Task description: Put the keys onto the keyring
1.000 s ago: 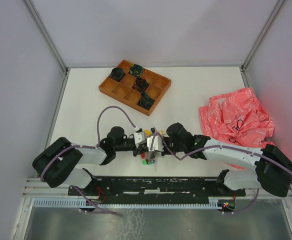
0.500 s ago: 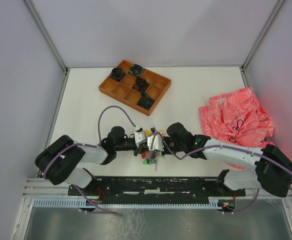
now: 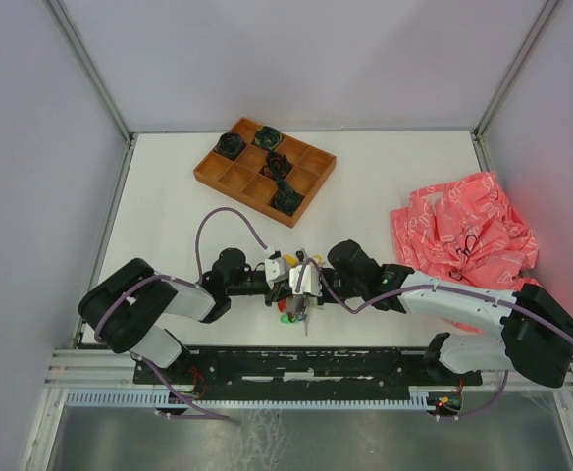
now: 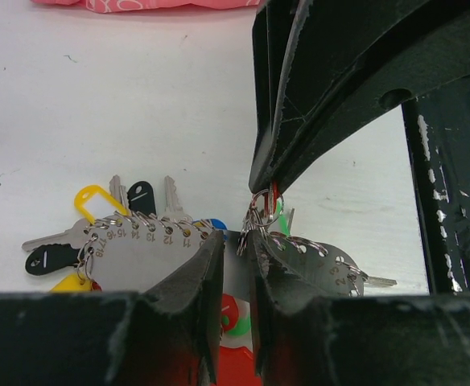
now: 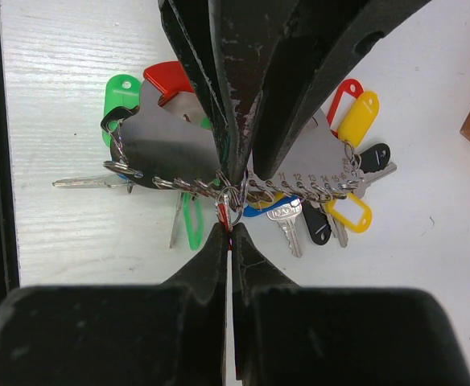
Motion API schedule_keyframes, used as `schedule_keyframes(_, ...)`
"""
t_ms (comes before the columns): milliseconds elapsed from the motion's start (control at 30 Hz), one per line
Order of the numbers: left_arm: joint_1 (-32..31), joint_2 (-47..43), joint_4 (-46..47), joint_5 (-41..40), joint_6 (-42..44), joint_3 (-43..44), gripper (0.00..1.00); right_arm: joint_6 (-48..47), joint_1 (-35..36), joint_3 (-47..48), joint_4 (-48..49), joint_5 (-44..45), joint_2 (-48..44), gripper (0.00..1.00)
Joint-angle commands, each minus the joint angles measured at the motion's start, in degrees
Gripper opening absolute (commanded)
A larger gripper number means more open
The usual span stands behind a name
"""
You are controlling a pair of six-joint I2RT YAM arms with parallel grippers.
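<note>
Top view: left arm [image 3: 134, 306] has swung its elbow rightward, while left gripper [image 3: 277, 285] and right gripper [image 3: 298, 290] stay met above the keys [image 3: 287, 314] at near centre, so threading is judged under way; rail [image 3: 316, 359] just near, open table [image 3: 385, 177] far. Left wrist: jaws nearly closed across the keyring [image 4: 138, 251] plate. Right wrist: jaws pinched tight on a small metal ring.

A white desk [image 3: 385, 177] stands inside pale grey walls [image 3: 296, 59], with metal corner posts [image 3: 90, 69] and even light.

Colour-tagged keys [image 5: 357, 119] hang fanned along the grey numbered keyring [image 5: 166, 149] crescent's curved edge.
</note>
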Motion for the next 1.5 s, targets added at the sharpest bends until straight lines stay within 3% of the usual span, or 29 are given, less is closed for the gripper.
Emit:
schedule_keyframes(0,-1.67,1.50,1.82,2.52,0.16,2.48,0.26,-0.64,0.80,2.19,6.24,-2.45,-0.99,0.01)
schedule_keyframes(267,-1.72,2.04,-1.31,5.85,2.36,3.84,0.25,-2.22,0.86,2.19,5.77,-3.06,-1.11,0.01)
schedule_keyframes(467,-1.73,2.00,-2.85,6.48,2.93,4.43,0.03,-1.73,0.80,2.56,4.82,-2.48,-1.00,0.01)
schedule_keyframes(833,-1.71,-6.97,2.16,-1.14,0.74,-1.55,0.03,13.29,-0.28,3.41,-1.82,7.67,0.58,0.01)
schedule_keyframes(1467,-4.57,-8.26,12.95,-2.55,-0.38,-5.45,0.03,19.28,-1.58,11.07,-1.94,4.21,13.40,0.01)
